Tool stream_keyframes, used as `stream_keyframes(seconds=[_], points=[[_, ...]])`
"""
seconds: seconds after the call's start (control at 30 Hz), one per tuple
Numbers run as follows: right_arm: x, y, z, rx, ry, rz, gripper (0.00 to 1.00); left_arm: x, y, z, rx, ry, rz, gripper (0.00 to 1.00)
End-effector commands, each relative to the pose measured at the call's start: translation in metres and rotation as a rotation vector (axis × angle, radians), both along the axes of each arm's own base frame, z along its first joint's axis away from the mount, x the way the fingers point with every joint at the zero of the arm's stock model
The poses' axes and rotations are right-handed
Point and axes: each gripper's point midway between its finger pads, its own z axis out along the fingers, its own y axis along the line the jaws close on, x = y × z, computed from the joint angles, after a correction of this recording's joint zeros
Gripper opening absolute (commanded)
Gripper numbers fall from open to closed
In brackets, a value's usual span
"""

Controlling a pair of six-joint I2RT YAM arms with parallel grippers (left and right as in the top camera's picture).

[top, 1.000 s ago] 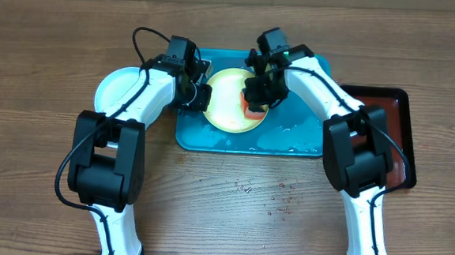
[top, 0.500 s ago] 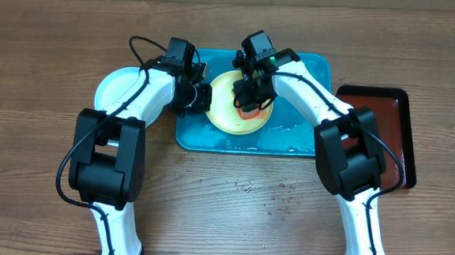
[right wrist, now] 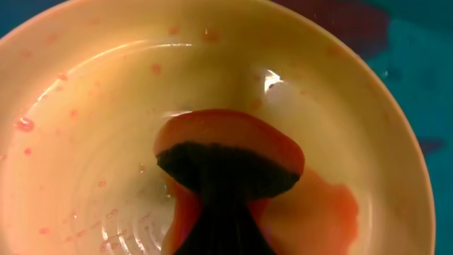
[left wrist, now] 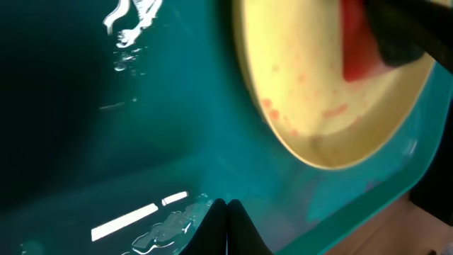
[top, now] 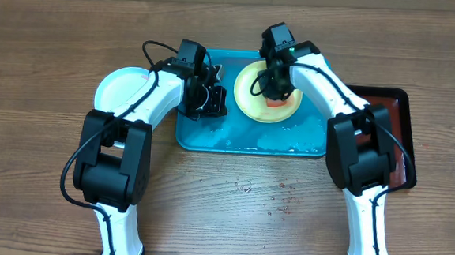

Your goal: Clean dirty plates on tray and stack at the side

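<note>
A pale yellow-green plate [top: 255, 97] with red specks lies on the turquoise tray [top: 247, 138], right of its middle. My right gripper [top: 273, 91] is shut on an orange-red sponge [top: 276, 102] with a dark scouring face and presses it into the plate. The right wrist view shows the sponge [right wrist: 233, 134] on the wet plate [right wrist: 85, 142]. My left gripper [top: 215, 103] is shut and empty over the tray floor [left wrist: 106, 142], a little left of the plate [left wrist: 311, 106]. A light blue-white plate [top: 117, 89] lies on the table left of the tray. No third plate shows.
A dark red, black-rimmed tray [top: 387, 106] lies on the table right of the turquoise tray, under my right arm. Water pools on the turquoise tray's front part [top: 278, 134]. Red specks dot the wooden table [top: 282, 200] in front.
The yellow-green plate has slid right on the tray with my right gripper and sponge on it. My left gripper, earlier at the plate's left rim, now stands apart from it.
</note>
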Motion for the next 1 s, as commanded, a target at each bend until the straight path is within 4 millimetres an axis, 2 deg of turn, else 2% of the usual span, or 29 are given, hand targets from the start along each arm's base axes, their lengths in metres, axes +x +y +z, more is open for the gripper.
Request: stream_keyframes(seconds=[0.0, 0.03, 0.1, 0.13, 0.2, 0.27, 0.33, 0.47, 0.57, 0.6, 0.73, 0.8, 0.97], points=[[-0.036, 0.022, -0.028, 0.093, 0.171, 0.049, 0.04, 0.013, 0.014, 0.003, 0.066, 0.016, 0.152, 0.05], [-0.041, 0.030, -0.027, 0.126, 0.193, 0.060, 0.04, 0.017, 0.018, 0.001, 0.089, 0.017, 0.197, 0.09], [-0.050, 0.040, -0.026, 0.168, 0.228, 0.065, 0.04, 0.027, 0.023, 0.001, 0.112, -0.012, 0.250, 0.30], [-0.054, 0.044, -0.026, 0.183, 0.242, 0.061, 0.04, 0.032, 0.022, 0.003, 0.106, -0.032, 0.252, 0.40], [-0.058, 0.050, -0.027, 0.202, 0.261, 0.038, 0.04, 0.038, 0.017, 0.005, 0.091, -0.056, 0.258, 0.54], [-0.061, 0.053, -0.029, 0.217, 0.275, 0.009, 0.04, 0.041, 0.011, 0.006, 0.082, -0.074, 0.256, 0.59], [-0.064, 0.054, -0.030, 0.229, 0.290, -0.014, 0.04, 0.042, 0.010, 0.005, 0.092, -0.076, 0.272, 0.59], [-0.064, 0.054, -0.030, 0.233, 0.294, -0.014, 0.04, 0.037, -0.001, -0.013, 0.106, -0.048, 0.255, 0.53], [-0.064, 0.055, -0.030, 0.234, 0.293, -0.014, 0.04, 0.023, -0.004, -0.042, 0.132, 0.045, 0.266, 0.46], [-0.064, 0.055, -0.030, 0.234, 0.293, -0.014, 0.04, 0.021, -0.006, -0.046, 0.124, 0.064, 0.273, 0.44], [-0.064, 0.055, -0.030, 0.234, 0.292, -0.014, 0.04, 0.021, -0.006, -0.047, 0.090, 0.095, 0.299, 0.21], [-0.064, 0.055, -0.030, 0.235, 0.290, -0.014, 0.04, 0.021, -0.006, -0.047, 0.090, 0.095, 0.299, 0.05], [-0.060, 0.062, -0.028, 0.271, 0.279, -0.008, 0.04, 0.020, -0.005, -0.048, 0.097, 0.099, 0.299, 0.04]])
